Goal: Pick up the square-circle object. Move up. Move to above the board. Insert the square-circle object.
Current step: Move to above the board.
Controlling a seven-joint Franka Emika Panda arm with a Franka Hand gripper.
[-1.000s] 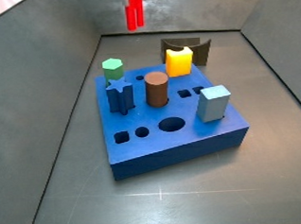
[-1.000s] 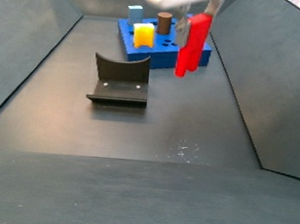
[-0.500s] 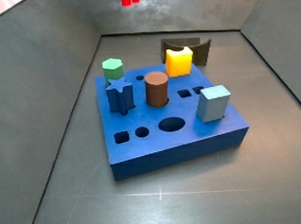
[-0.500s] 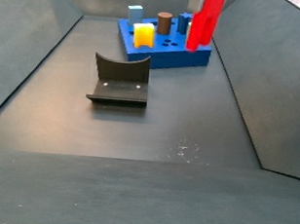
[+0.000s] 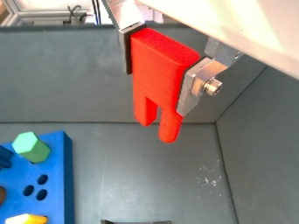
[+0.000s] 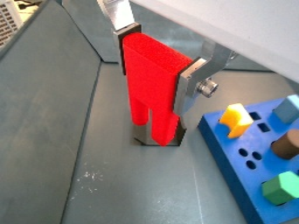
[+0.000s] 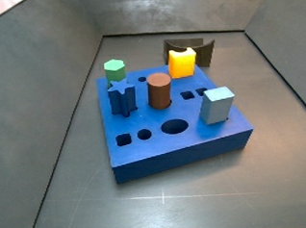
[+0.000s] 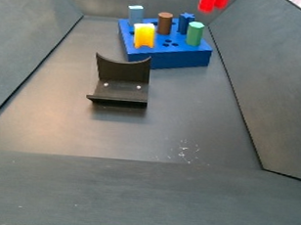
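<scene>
The tool (image 5: 163, 70) is clamped on the square-circle object (image 5: 158, 83), its silver plates pressing the red block's sides in both wrist views, prongs pointing down. In a wrist view the tool (image 6: 155, 72) holds the block (image 6: 152, 92) high over the dark floor, beside the board (image 6: 260, 157). In a side view only the block's lower tip (image 8: 214, 0) shows at the frame's upper edge, above and just right of the board (image 8: 166, 45); the tool itself is cut off there.

On the board (image 7: 169, 120) stand a brown cylinder (image 7: 159, 91), a yellow peg (image 7: 181, 60), a green hexagonal piece (image 7: 113, 68), a dark blue star-shaped piece (image 7: 121, 98) and a light-blue cube (image 7: 218, 105); several holes lie open along its near edge. The fixture (image 8: 119, 81) stands on the tabletop (image 8: 138, 133), well apart from the board in that view and behind it (image 7: 191, 49) in another.

Grey walls slope up around the dark tabletop.
</scene>
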